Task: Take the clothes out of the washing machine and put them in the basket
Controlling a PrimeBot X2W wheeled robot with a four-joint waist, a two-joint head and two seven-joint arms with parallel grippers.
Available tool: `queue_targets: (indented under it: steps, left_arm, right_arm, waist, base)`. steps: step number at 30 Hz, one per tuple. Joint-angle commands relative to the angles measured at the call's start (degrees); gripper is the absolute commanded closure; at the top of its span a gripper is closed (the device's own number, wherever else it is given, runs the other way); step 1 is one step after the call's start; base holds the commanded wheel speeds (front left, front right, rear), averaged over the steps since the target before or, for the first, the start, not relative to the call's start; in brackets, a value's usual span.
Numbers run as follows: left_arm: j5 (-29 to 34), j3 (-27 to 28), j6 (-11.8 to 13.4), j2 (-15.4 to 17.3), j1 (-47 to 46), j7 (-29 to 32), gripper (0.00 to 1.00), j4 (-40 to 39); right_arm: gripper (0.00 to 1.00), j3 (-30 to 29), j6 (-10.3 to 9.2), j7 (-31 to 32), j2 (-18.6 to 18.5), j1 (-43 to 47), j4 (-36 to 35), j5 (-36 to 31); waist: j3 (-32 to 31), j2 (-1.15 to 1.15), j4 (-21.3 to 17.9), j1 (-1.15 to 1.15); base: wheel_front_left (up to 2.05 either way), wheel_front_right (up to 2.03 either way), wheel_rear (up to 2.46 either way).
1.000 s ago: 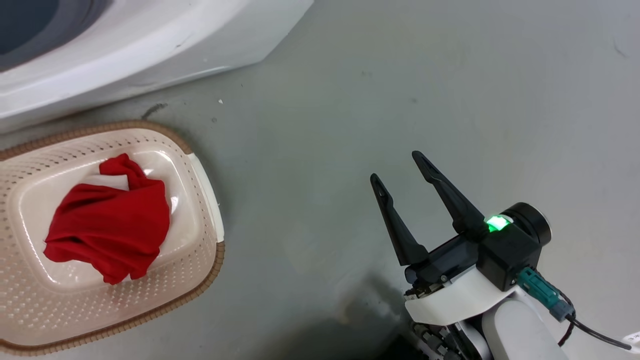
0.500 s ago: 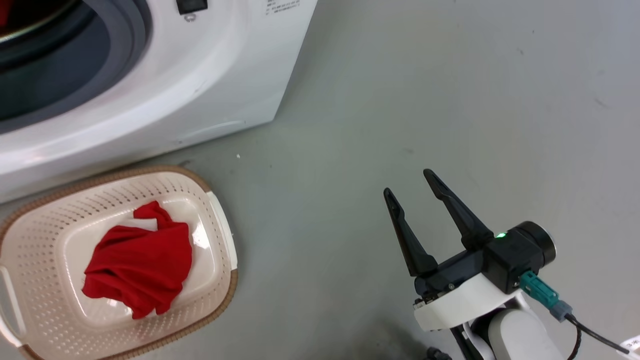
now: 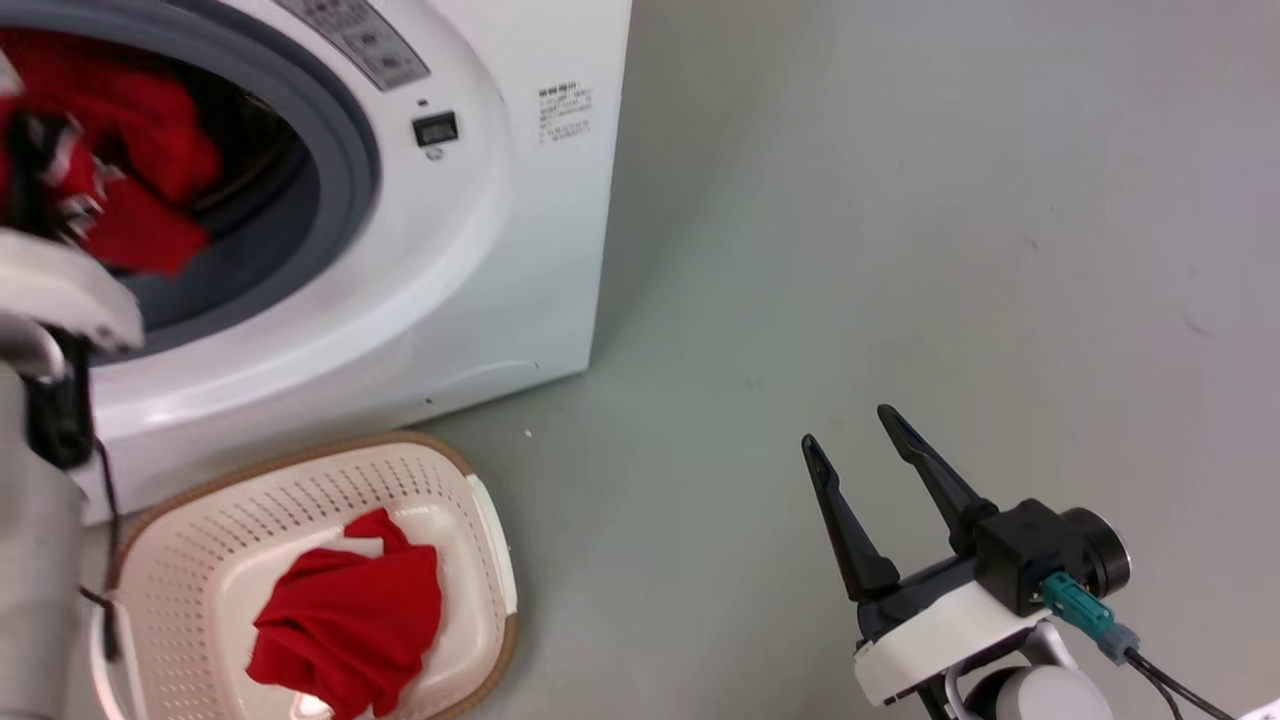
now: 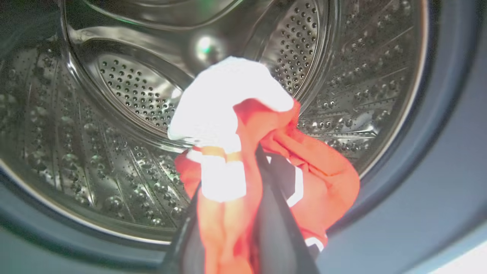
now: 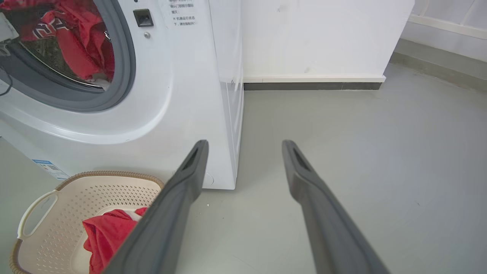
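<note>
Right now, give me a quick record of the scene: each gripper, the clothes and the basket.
left gripper: inside the drum of the washing machine, shut on a red-and-white garment
right gripper: open, empty, over the floor
basket: on the floor by the washing machine, holds one red garment
pending: held garment not yet in basket

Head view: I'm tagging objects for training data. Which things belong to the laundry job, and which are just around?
Job: washing machine; garment in the drum, clamped by the left gripper; basket; garment in the basket.
Just around: right gripper, open and idle; floor.
</note>
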Motion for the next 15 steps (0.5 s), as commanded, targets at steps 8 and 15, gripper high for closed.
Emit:
queue_targets:
  steps: [8, 15]
  left_arm:
    - [4.1, 7.3, -1.4, -7.2, 15.9, -0.4, 1.0, -10.4]
    - [8.2, 9.0, -1.8, -12.5, 25.9, -0.4, 1.0, -20.0]
  right_arm:
    - [0.0, -1.2, -0.04, 2.3, 0.1, 3.6, -1.1, -1.5]
    - [0.0, -2.3, -0.04, 3.7, 0.1, 5.3, -2.4, -2.0]
  waist:
    - [-9.9, 0.0, 4.5, 0.01]
    - [-12.9, 0.0, 7.7, 0.01]
  base:
    - [0.0, 0.0, 0.0]
    - [0.0, 0.0, 0.0]
